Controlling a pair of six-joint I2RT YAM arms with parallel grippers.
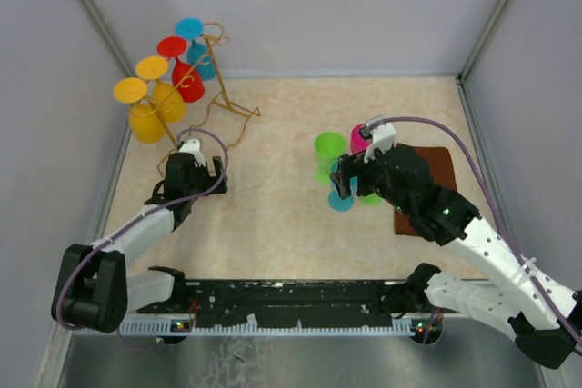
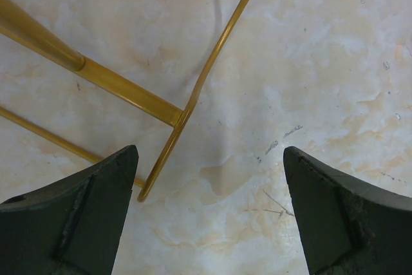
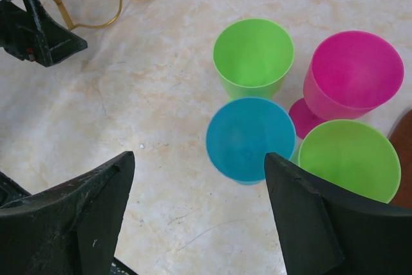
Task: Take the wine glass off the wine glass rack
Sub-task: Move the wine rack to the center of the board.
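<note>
The wine glass rack, a golden wire stand, rises at the back left. Two yellow glasses, a red one and a blue one hang from it upside down. My left gripper hovers open over the rack's wire base, its jaws holding nothing. My right gripper is open over the table. A blue wine glass stands upright and free below its fingers.
Around the blue glass stand two green glasses and a pink one, close together. A brown mat lies under the right arm. Grey walls enclose the table on three sides.
</note>
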